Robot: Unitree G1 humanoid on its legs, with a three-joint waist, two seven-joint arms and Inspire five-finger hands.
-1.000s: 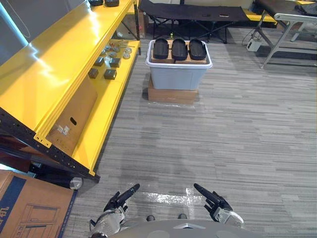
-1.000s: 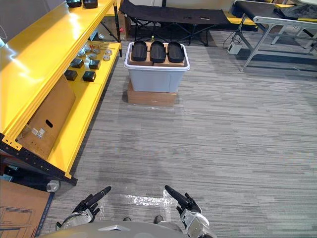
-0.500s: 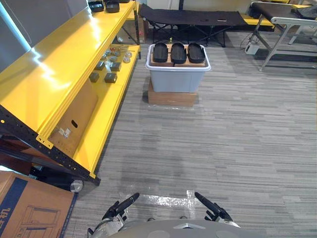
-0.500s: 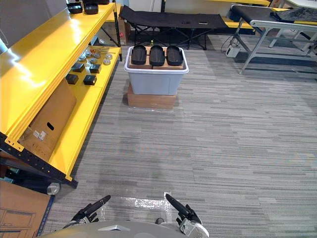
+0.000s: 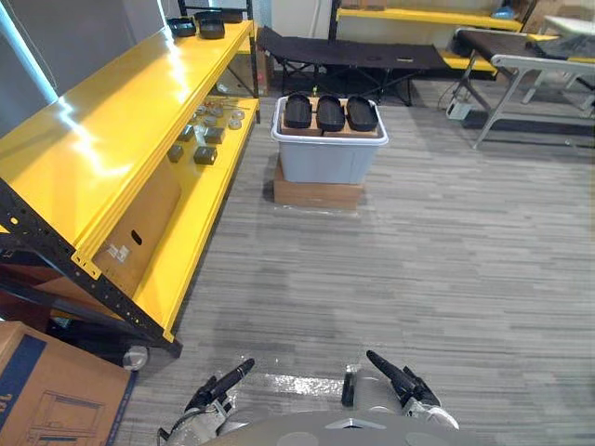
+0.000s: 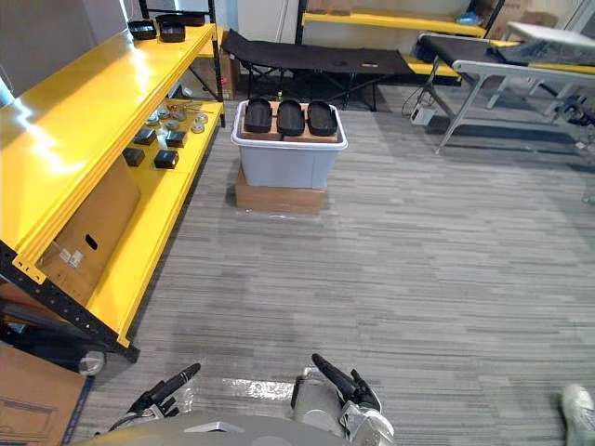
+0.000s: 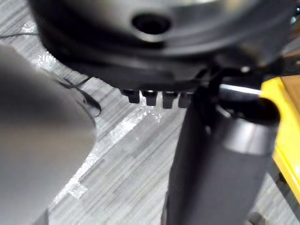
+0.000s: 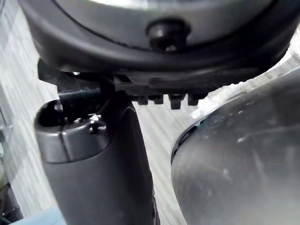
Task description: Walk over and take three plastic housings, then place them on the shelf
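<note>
Three black plastic housings lie side by side on top of a grey bin far ahead on the floor; the bin stands on a flat cardboard box. The yellow shelf runs along the left. My left hand and right hand hang low at the near edge, far from the bin, fingers straight and holding nothing. In the wrist views the left hand and the right hand show their thumbs over the grey floor.
Small dark parts and round discs lie on the lower yellow shelf, and black bowls stand at the upper shelf's far end. A cardboard box sits at the near left. A black cot and a metal table frame stand beyond. A person's shoe shows at the near right.
The camera has moved and tipped up: more of the room's far end shows and the bin sits slightly lower in view. Both hands stay low with straight fingers.
</note>
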